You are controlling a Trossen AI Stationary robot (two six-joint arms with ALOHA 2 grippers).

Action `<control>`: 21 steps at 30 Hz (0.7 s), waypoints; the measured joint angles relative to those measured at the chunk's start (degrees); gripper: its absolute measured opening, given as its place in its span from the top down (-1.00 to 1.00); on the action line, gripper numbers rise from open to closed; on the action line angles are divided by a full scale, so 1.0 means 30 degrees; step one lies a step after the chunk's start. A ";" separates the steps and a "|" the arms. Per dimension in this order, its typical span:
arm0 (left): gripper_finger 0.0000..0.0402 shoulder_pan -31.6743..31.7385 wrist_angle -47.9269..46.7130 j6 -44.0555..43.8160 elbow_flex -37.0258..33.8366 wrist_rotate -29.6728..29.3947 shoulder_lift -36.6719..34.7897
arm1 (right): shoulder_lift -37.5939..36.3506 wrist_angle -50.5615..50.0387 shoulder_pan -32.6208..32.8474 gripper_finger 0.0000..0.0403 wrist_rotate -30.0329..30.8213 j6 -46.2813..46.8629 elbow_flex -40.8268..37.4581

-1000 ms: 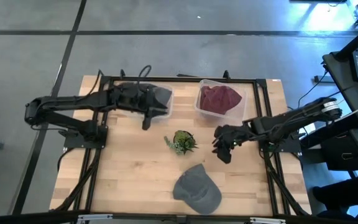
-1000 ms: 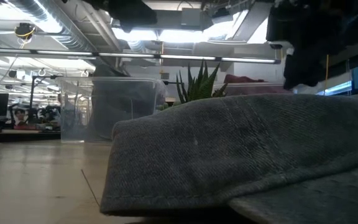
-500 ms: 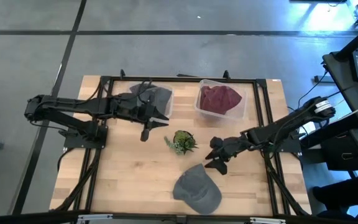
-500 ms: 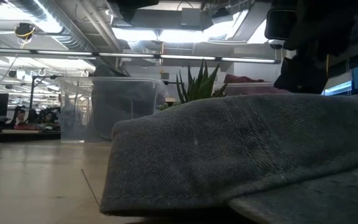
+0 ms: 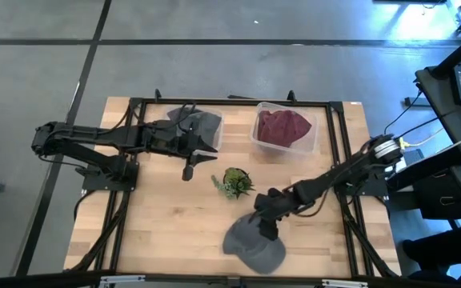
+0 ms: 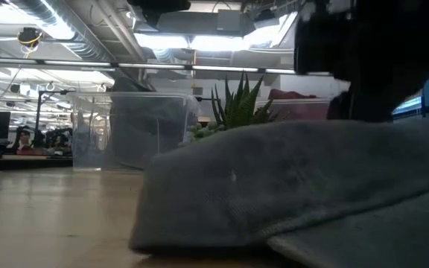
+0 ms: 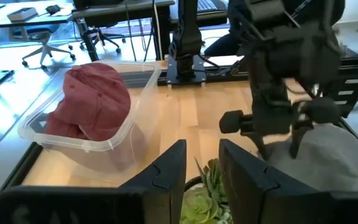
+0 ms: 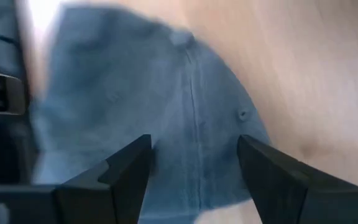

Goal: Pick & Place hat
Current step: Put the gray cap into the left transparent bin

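Observation:
A grey hat [image 5: 250, 246] lies crown up near the table's near edge; it fills the low view [image 6: 289, 186]. My right gripper [image 5: 264, 221] hangs open right over its crown, pointing down. In the right wrist view its two fingers stand wide apart on either side of the crown's seam [image 8: 191, 106]. My left gripper [image 5: 212, 150] waits by the left bin with a narrow gap between its fingers [image 7: 201, 168]. My right gripper comes at the hat's crown [image 8: 166, 124] from above, fingers open astride the top. Whether the fingertips touch the cloth I cannot tell; the hat rests on the table.
A clear bin [image 5: 214, 140] at the far left holds another grey hat [image 5: 202, 124]. A second clear bin [image 5: 256, 138] at the far right holds a red hat [image 5: 282, 128]. A small succulent [image 5: 235, 182] stands mid-table, just beyond the grey hat. Bare wood lies to the left.
My right gripper has swung from the table's right side toward the near-left and down onto the grey hat, staying open. In the low view the hat's left edge has shifted a little. My left arm drew slightly toward the near edge early on, then held still.

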 joint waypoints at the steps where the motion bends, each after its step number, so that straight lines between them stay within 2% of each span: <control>1: 0.55 0.0000 -0.0014 0.0007 0.0000 0.0000 0.0000 | 0.0479 -0.0844 0.0001 -0.20 0.0096 0.0158 0.0524; 6: 0.54 0.0000 -0.0146 0.0279 0.0000 0.0002 0.0002 | 0.2501 -0.2478 0.0239 -0.19 0.0742 -0.0273 0.2385; 9: 0.53 0.0000 -0.0207 0.0605 0.0000 0.0003 0.0000 | 0.2992 -0.2846 0.0248 -0.10 0.0519 -0.0679 0.3133; 13: 0.54 -0.0018 -0.0446 0.0656 0.0000 0.0007 0.0004 | 0.3100 -0.3315 0.0240 0.21 0.0515 -0.1367 0.3610; 19: 0.54 -0.0051 -0.0458 0.0656 0.0000 0.0013 0.0007 | 0.2488 -0.3814 0.0240 0.88 0.1188 -0.2287 0.3687; 21: 0.53 -0.0051 -0.0301 0.0656 0.0000 0.0008 0.0007 | 0.2173 -0.3767 0.0222 0.93 0.1659 -0.2958 0.3680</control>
